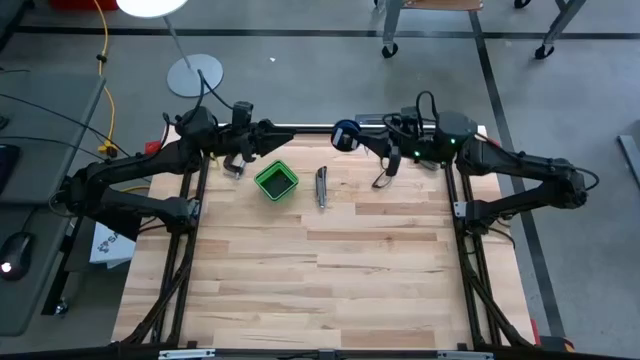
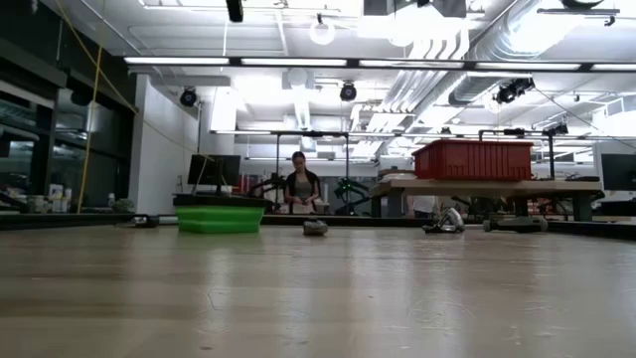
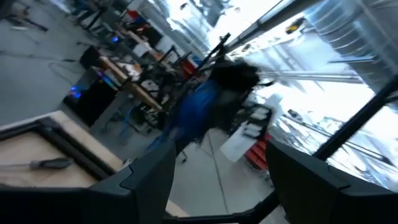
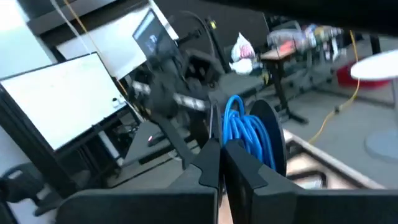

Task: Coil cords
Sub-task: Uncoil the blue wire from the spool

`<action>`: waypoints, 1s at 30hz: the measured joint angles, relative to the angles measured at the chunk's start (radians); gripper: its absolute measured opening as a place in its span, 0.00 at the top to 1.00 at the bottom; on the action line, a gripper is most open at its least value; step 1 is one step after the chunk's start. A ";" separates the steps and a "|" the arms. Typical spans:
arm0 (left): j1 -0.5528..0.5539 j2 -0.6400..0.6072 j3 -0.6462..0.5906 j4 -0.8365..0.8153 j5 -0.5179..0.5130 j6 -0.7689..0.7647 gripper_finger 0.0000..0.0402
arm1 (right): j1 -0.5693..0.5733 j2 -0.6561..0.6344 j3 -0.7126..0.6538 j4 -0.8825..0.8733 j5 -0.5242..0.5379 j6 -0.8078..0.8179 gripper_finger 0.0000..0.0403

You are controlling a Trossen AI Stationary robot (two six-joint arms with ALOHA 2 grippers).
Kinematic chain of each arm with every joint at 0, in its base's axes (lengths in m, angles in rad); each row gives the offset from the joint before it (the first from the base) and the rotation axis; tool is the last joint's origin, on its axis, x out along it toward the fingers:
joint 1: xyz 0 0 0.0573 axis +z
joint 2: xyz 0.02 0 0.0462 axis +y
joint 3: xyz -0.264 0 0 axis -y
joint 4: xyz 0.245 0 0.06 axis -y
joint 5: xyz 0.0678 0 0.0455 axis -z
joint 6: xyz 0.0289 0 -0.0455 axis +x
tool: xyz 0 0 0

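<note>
The cord is a thin blue wire wound in loops on a small round dark spool (image 4: 254, 134). The spool hangs in the air over the table's far edge (image 1: 345, 133), with my right gripper (image 4: 222, 152) shut on it and pointing level toward the table's left. From the left, my left gripper (image 1: 280, 130) points at the spool, a short way off it. In the left wrist view its fingers (image 3: 152, 171) stand open with nothing between them, and the spool (image 3: 199, 109) shows ahead as a blue blur. My right gripper pinches the spool's thin rim between its two fingers, at their free ends. The fingers come level from the table's right side. The spool is lifted clear of the table, and some loops stand up above the fingertips.
A green box (image 1: 276, 180) sits on the table below my left gripper, with a small grey hand tool (image 1: 321, 186) to its right. A pair of glasses lies on the table under my right arm. A person (image 2: 301, 189) stands far behind the table. The near half is bare wood (image 1: 320, 280).
</note>
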 joint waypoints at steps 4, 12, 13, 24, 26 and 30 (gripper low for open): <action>-0.013 0.024 -0.001 0.029 0.002 -0.032 0.39 | 0.000 0.056 0.094 -0.062 -0.041 -0.076 1.00; -0.061 0.029 0.001 0.158 0.029 0.067 0.39 | 0.000 0.132 0.207 -0.132 -0.053 -0.140 1.00; -0.070 0.029 0.001 0.153 0.029 0.124 0.39 | 0.000 0.142 0.217 -0.133 -0.072 -0.143 1.00; -0.128 0.032 0.000 0.102 -0.119 0.437 0.39 | 0.000 0.198 0.279 -0.134 -0.161 -0.166 1.00; -0.140 0.035 0.000 0.094 -0.119 0.437 0.39 | 0.000 0.206 0.279 -0.120 -0.160 -0.166 1.00; -0.160 0.055 0.000 0.094 -0.123 0.463 0.39 | 0.000 0.225 0.279 -0.120 -0.160 -0.173 1.00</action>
